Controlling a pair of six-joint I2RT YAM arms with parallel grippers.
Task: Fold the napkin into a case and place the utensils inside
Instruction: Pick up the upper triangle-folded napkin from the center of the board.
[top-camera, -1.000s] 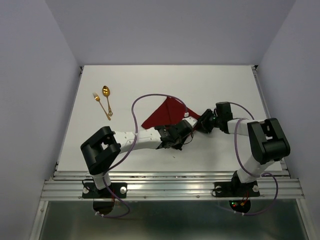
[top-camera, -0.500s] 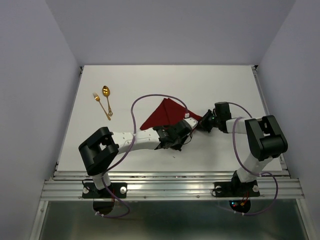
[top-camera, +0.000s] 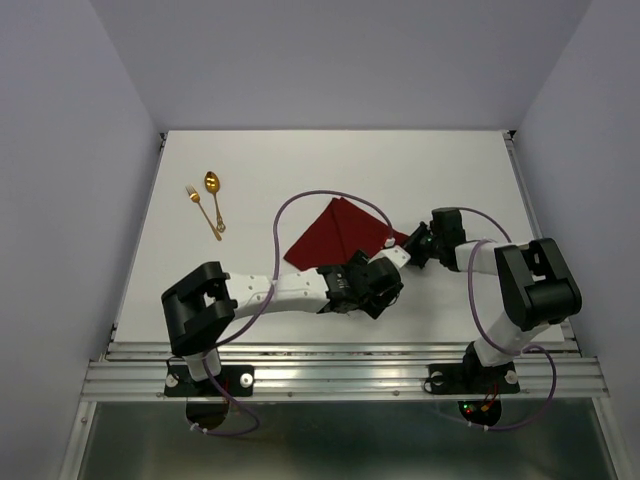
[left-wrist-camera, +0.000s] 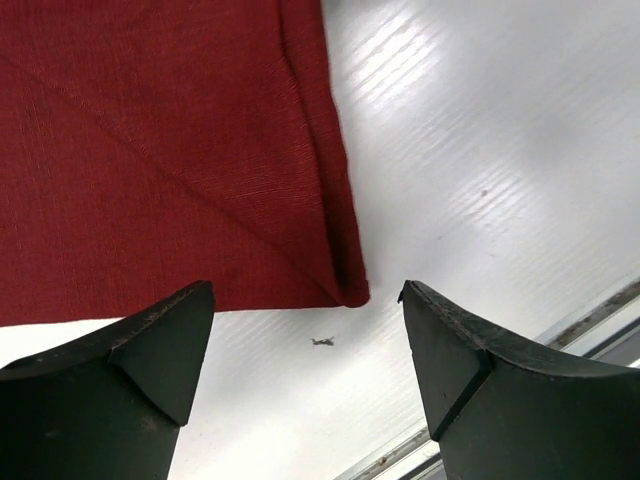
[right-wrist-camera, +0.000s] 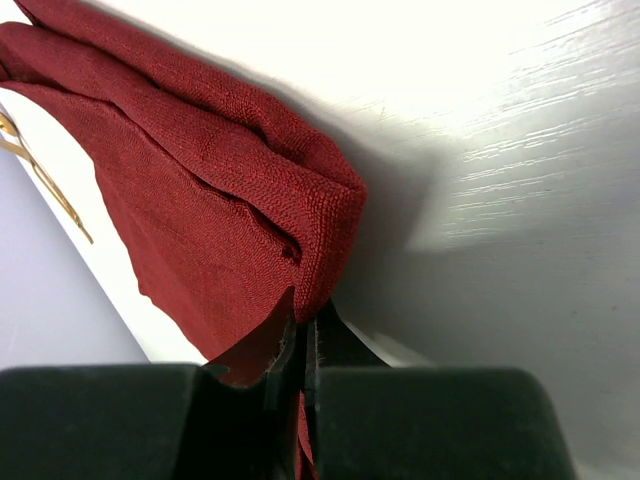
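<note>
The dark red napkin (top-camera: 335, 232) lies folded on the white table (top-camera: 300, 160), its near part hidden under the arms. My right gripper (top-camera: 408, 248) is at its right corner. In the right wrist view the napkin (right-wrist-camera: 220, 200) bunches in thick folds, and the right gripper (right-wrist-camera: 310, 325) is shut on its corner. My left gripper (top-camera: 378, 280) hovers just near of the cloth. In the left wrist view it (left-wrist-camera: 305, 330) stands open and empty, with a folded napkin corner (left-wrist-camera: 345, 288) just beyond its fingertips. The gold spoon (top-camera: 213, 196) and fork (top-camera: 203, 211) lie close together at the far left.
The table's metal front rail (top-camera: 340, 352) runs close on the near side of the left gripper and shows in the left wrist view (left-wrist-camera: 600, 320). Purple cables (top-camera: 300, 205) arc over the napkin. Grey walls enclose the table on three sides.
My left gripper has opened, let go of the napkin and risen slightly. My right gripper has shut on the napkin's right corner. The cloth now lies flatter.
</note>
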